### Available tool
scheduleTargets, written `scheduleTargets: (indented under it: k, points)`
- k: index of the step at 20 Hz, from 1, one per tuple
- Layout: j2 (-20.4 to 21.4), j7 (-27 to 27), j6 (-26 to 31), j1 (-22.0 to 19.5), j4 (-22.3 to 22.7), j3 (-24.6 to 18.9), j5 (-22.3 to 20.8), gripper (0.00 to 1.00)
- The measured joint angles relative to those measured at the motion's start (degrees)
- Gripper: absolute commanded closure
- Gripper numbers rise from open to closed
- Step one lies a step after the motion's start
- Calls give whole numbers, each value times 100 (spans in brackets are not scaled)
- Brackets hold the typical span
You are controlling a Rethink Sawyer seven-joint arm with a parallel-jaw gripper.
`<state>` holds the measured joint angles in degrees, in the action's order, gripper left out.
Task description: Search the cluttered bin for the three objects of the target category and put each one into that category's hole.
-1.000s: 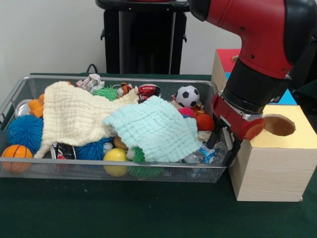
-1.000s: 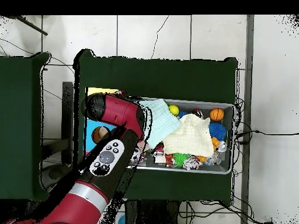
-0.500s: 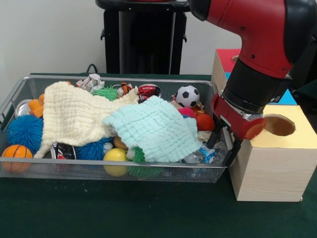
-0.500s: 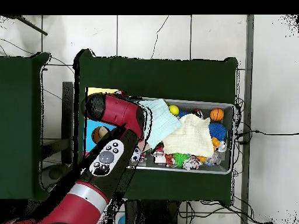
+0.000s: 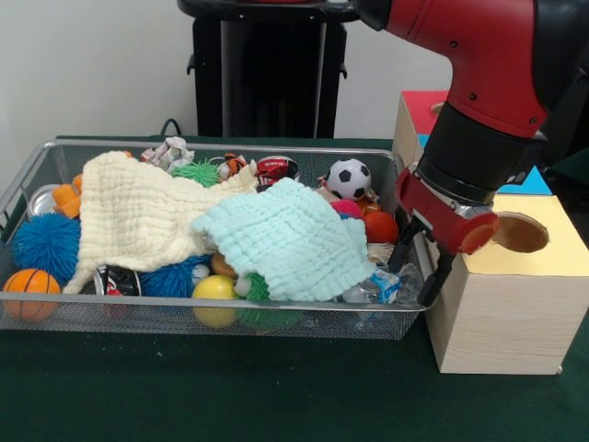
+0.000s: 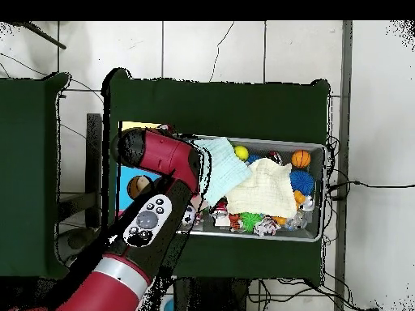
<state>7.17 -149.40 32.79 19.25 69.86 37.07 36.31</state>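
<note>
A: What is lying in the wire-mesh bin [image 5: 37, 175]?

B: Two waffle-textured cloths are covering most of it: a cream cloth [image 5: 138, 216] draping over the left half and a mint cloth [image 5: 285, 238] sitting in the middle, overlapping the cream one's edge. Round things are poking out around them: a spiky blue ball [image 5: 44, 244], a small basketball [image 5: 30, 287], a smooth yellow ball [image 5: 215, 296], a soccer ball [image 5: 349, 178] and a fuzzy green ball [image 5: 195, 172].

A: And the gripper [image 5: 416, 274]?

B: It is hanging at the bin's right end, just beside the pale wooden box [image 5: 506, 308] with its round hole [image 5: 519, 232]. Its two black fingers are standing apart, gripping nothing, right above a clear plastic bottle.

A: Is the overhead view adding anything?

B: There the arm [image 6: 158, 190] is hiding the gripper, but most of the bin's rectangle and a coloured box top beside it are showing.
</note>
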Motion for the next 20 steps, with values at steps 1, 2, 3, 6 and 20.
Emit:
scheduleTargets:
  k: [1, 2, 3, 6, 20]
  points:
    - [8, 0, 0, 0, 2, 0, 1, 0]
    - [16, 0, 0, 0, 3, 0, 0, 0]
    - [25, 0, 0, 0, 6, 0, 1, 0]
    - [58, 0, 0, 0, 36, -1, 1, 0]
    - [265, 0, 0, -6, 522, -1, 1, 0]
